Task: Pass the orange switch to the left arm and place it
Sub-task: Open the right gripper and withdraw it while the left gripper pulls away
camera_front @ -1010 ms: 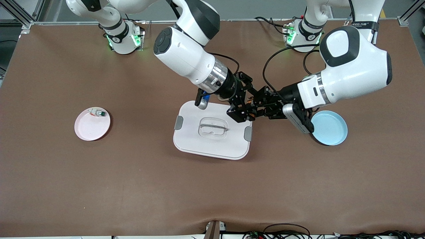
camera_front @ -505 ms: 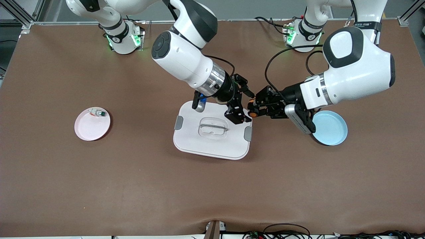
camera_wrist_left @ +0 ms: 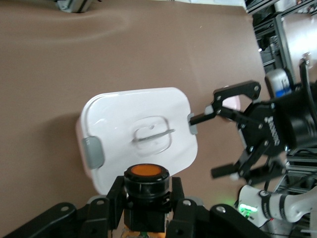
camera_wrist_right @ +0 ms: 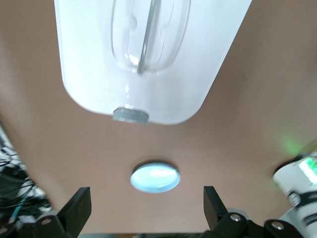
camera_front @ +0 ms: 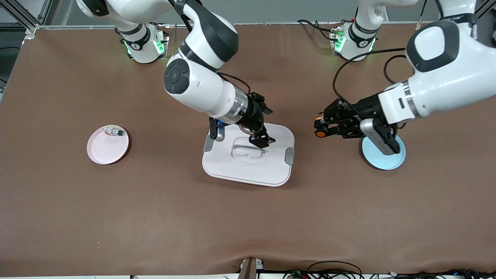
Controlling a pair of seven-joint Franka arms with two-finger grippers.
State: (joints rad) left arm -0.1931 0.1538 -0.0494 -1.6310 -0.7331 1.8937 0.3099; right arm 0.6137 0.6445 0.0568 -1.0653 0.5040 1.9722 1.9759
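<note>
Clamped on the orange switch (camera_wrist_left: 145,184), left gripper (camera_front: 322,128) fingers (camera_wrist_left: 115,197), orange cap facing outward — held in the air over bare table between the box (camera_front: 248,170) and the blue plate (camera_front: 387,161). Spread wide and holding nothing, right gripper (camera_front: 260,130) fingers (camera_wrist_right: 78,206), hanging over the box lid near its clear handle (camera_front: 248,150). On the clock face of the front view: box at the centre, switch and left gripper at about three o'clock, blue plate slightly past that toward four, pink plate (camera_front: 105,149) out at nine. On the pink plate's rim, a small green-capped switch (camera_front: 114,132), apart from the job. Judged as the step after the handover: switch now with the left arm alone, right arm empty-handed and drawing back from the left gripper. Seemingly left to do — carrying the switch the short way toward the blue plate, lowering it there and letting go. Called for next: a steady sideways move away from the box, then a gentle descent over the plate's middle, with the grip kept firm until the switch rests on the surface. Also worth care: lifting the right gripper clear without brushing the lid or its grey clips (camera_front: 289,155).
</note>
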